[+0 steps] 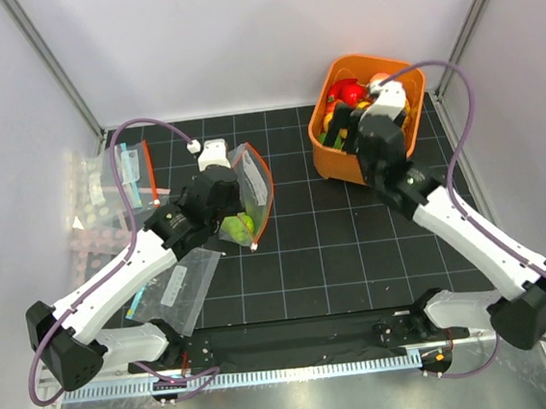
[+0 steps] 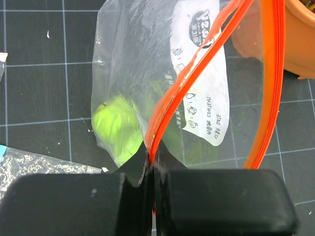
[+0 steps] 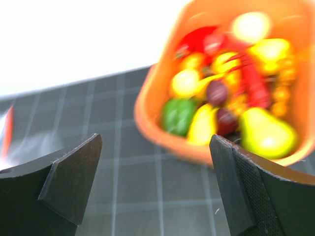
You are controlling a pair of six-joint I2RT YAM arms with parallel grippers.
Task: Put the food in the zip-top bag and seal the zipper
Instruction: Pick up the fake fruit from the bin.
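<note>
The clear zip-top bag (image 1: 256, 182) stands open in the middle of the mat, its mouth held up. My left gripper (image 1: 237, 200) is shut on the orange-red zipper (image 2: 167, 108) partway along one side of the mouth. A green piece of food (image 2: 115, 125) lies inside the bag, beside the white label (image 2: 206, 98). More food (image 3: 216, 93), red, yellow, green and dark purple, fills the orange bin (image 1: 332, 165) at the back right. My right gripper (image 3: 155, 142) hangs open and empty just in front of and above the bin's near rim (image 3: 147, 113), its fingers (image 1: 340, 128) wide apart.
Several spare clear bags (image 1: 120, 176) lie at the left wall. Another clear bag (image 1: 179, 286) lies flat beside the left arm. The black gridded mat (image 1: 335, 247) ends at grey walls on three sides. The bin shows at the top right of the left wrist view (image 2: 295, 39).
</note>
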